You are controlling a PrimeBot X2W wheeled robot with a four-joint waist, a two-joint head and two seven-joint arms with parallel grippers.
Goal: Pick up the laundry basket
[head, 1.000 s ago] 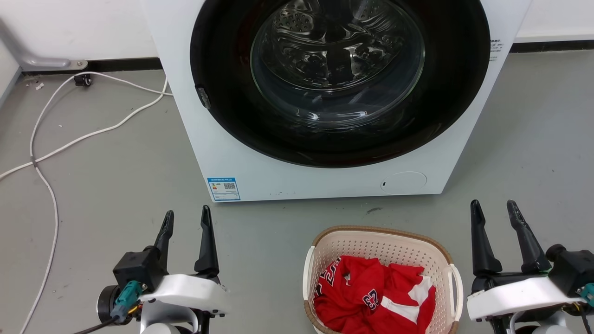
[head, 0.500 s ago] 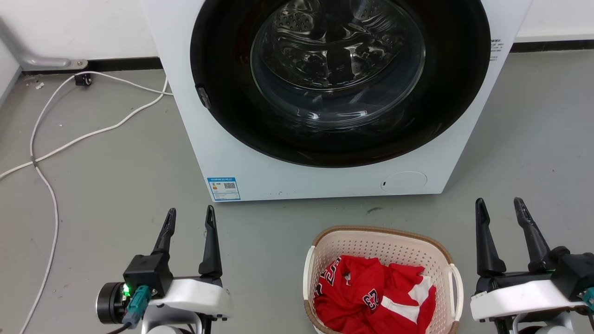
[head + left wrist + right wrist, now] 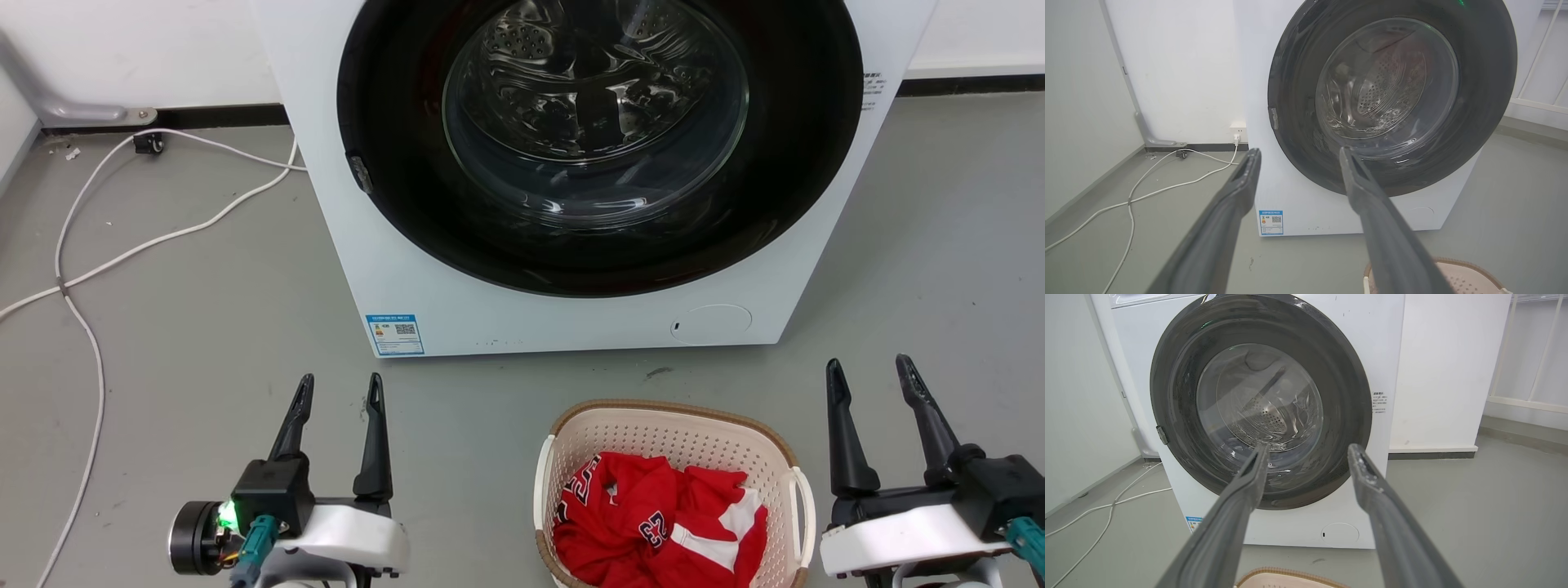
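On grey floor (image 3: 204,327), lower centre-right of the head view, a short way in front of the washing machine: one cream perforated plastic laundry basket (image 3: 678,434), rounded-rectangular, brown woven-look rim, one white handle on each side; upright, near end cut off by the frame edge

Contents: one crumpled red garment (image 3: 653,523) with white panels and dark numerals, lying inside the basket walls

Left tool (image 3: 340,384): two long dark fingers, spread apart, nothing between them; well to the left of the basket, clear of it, tips pointing toward the machine

Right tool (image 3: 868,365): two long dark fingers, likewise parted and empty; just beyond the basket's right handle, not touching it, tips pointing toward the machine

Behind the basket: one white front-loading washing machine (image 3: 571,322), large round dark-ringed glass door, perforated steel drum visible through the glass; small blue label (image 3: 394,333) at lower left of the front panel, round cap (image 3: 710,322) at lower right

Left of the machine: one white cable (image 3: 77,269), trailing in loose curves over the floor toward the white wall
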